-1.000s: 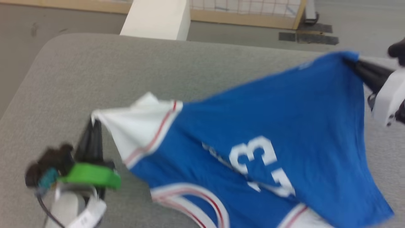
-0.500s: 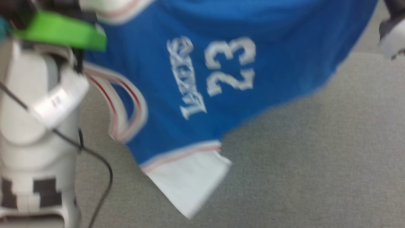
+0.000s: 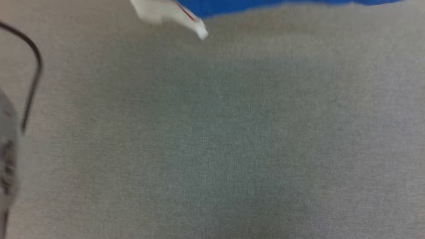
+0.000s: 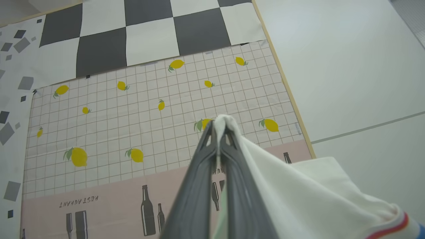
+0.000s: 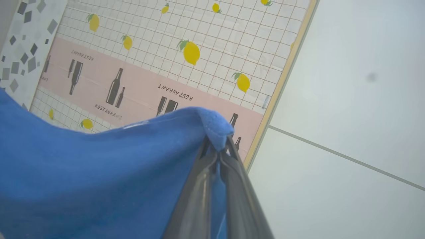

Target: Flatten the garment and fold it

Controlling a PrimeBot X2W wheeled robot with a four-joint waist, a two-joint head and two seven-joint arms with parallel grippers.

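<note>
The garment, a bright blue shirt with white sleeves and a thin red stripe, hangs lifted between both arms. In the head view its blue lower edge (image 3: pixel 282 3) and a dangling white sleeve tip (image 3: pixel 166 13) show along the top. My left gripper (image 4: pixel 219 127) is shut on a white sleeve (image 4: pixel 298 189), pinched at its fingertips. My right gripper (image 5: pixel 217 146) is shut on a blue corner of the garment (image 5: pixel 99 166), which drapes off to the left of its fingers.
A grey fabric tabletop (image 3: pixel 212 139) lies below in the head view, with a black cable (image 3: pixel 33 76) and part of my pale left arm at the left edge. Both wrist views face patterned wall panels (image 4: pixel 149 99) and a plain white wall (image 5: pixel 348 83).
Both grippers have risen high, so the garment has slid up to the picture's top edge. Both grippers stay shut on the shirt, which now hangs raised above the table.
</note>
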